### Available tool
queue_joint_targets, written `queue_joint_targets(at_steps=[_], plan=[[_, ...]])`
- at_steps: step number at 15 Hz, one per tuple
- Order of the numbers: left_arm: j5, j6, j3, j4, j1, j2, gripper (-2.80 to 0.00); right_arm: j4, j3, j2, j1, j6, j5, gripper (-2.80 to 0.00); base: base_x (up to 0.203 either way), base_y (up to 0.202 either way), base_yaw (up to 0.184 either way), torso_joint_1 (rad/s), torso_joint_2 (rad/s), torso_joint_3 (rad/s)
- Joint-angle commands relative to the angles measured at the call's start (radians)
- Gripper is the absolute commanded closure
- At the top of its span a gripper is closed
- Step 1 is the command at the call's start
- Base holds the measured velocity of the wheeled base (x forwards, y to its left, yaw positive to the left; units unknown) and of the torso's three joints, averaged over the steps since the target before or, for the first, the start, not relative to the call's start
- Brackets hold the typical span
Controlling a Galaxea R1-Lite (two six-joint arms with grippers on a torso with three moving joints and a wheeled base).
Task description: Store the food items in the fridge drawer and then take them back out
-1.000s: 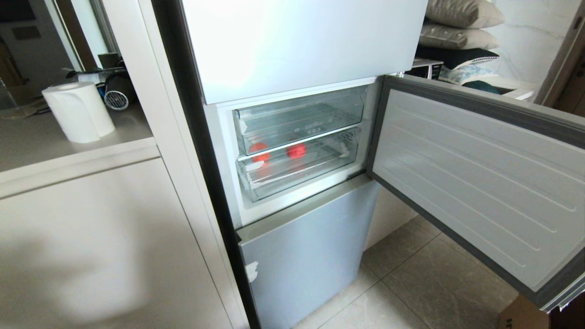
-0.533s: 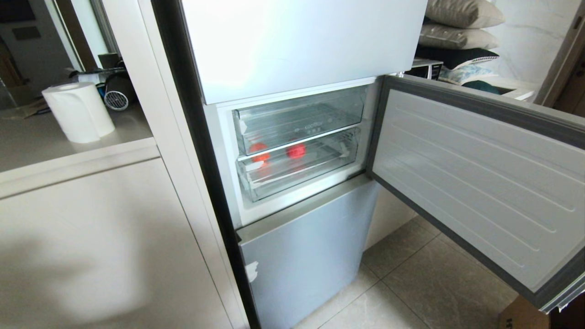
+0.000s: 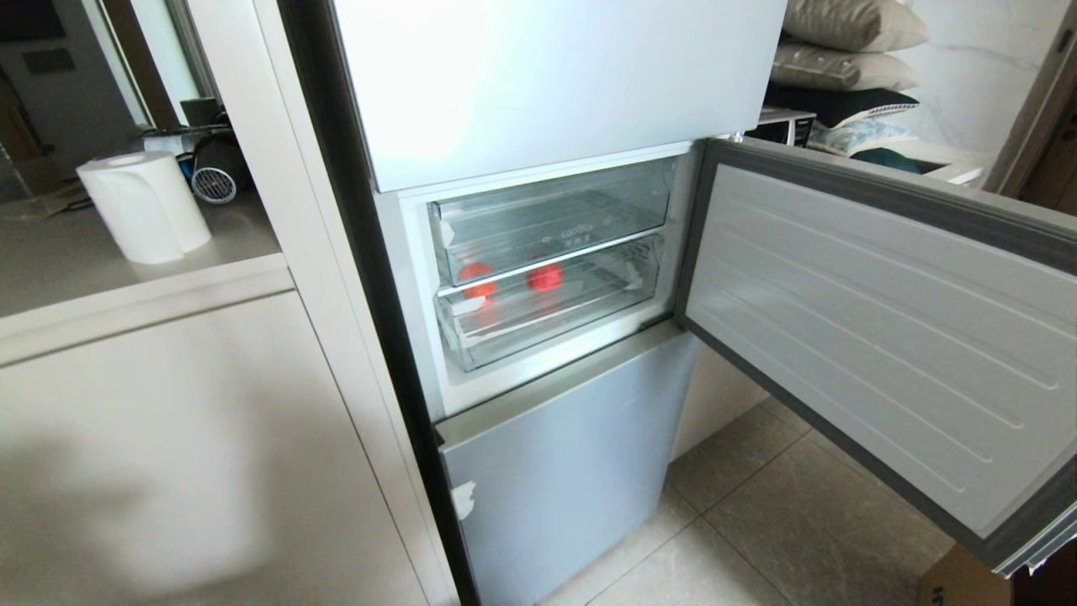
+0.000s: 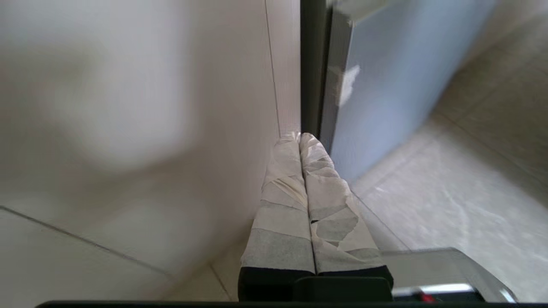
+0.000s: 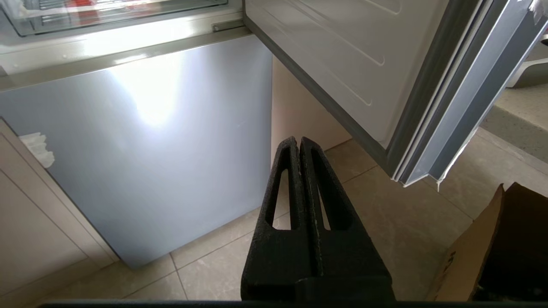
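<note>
You're at the midpoint, by my reading: two red food items, one (image 3: 478, 279) at the left and one (image 3: 545, 277) nearer the middle, lie inside the fridge drawer (image 3: 547, 307), which sits pushed in with the middle door (image 3: 883, 337) swung open. Storing looks done; taking both back out remains. Count two clear bins (the shallower tray (image 3: 551, 220) sits below). Neither arm shows from the head. Your left pincer (image 4: 299, 137) is pressed shut, empty, low by the cabinet; your right pincer (image 5: 299, 141) likewise shut and empty, over the floor.
</note>
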Motion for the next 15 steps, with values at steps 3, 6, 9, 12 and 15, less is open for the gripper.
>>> queue_joint_targets(at_steps=[3,6,9,12,15], plan=[[-0.024,0.021,0.0,0.001,-0.019,-0.243,0.0,0.0,0.0,0.001,0.0,0.001,0.0,0.0,0.0,0.0,0.0,0.0,0.0,0.0],[0.007,-0.097,0.0,-0.006,-0.027,-0.237,0.0,0.0,0.0,0.001,0.0,0.0,0.0,0.0,0.0,0.0,0.0,0.0,0.0,0.0],[0.007,-0.095,0.0,-0.006,-0.027,-0.237,0.0,0.0,0.0,0.001,0.0,0.001,0.0,0.0,0.0,0.0,0.0,0.0,0.0,0.0],[0.007,-0.095,0.0,-0.006,-0.027,-0.238,0.0,0.0,0.0,0.001,0.0,0.001,0.0,0.0,0.001,0.0,0.034,0.0,0.0,0.001],[0.008,-0.096,0.0,-0.006,-0.027,-0.238,0.0,0.0,0.0,0.001,0.0,0.001,0.0,0.0,0.003,-0.01,0.169,0.002,0.0,0.001]])
